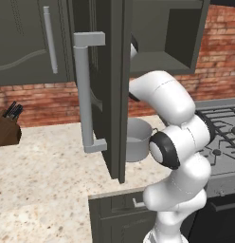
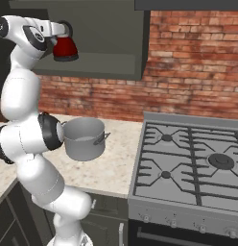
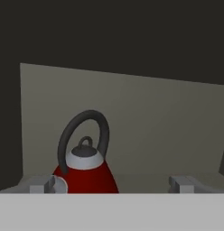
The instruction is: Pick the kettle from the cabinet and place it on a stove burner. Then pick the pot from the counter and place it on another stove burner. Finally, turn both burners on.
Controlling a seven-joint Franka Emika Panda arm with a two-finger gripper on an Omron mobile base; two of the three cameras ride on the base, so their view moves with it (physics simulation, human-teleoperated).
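The small red kettle (image 3: 89, 177) with a black loop handle (image 3: 72, 131) stands on the shelf of the open wall cabinet (image 2: 106, 62). My gripper (image 3: 114, 185) is open right in front of it, with the kettle close to the left fingertip (image 3: 41, 186) and clear room toward the right one. In the right base view the hand reaches into the cabinet just left of the kettle (image 2: 66, 49). The grey pot (image 2: 84, 138) sits on the beige counter (image 2: 116, 166), left of the stove burners (image 2: 166, 138).
The cabinet door (image 1: 105, 71) hangs wide open with its long grey bar handle (image 1: 83, 90) facing me, and my arm passes behind it. A knife block (image 1: 6, 127) stands far left on the counter. A brick wall (image 2: 193, 67) backs the cooktop.
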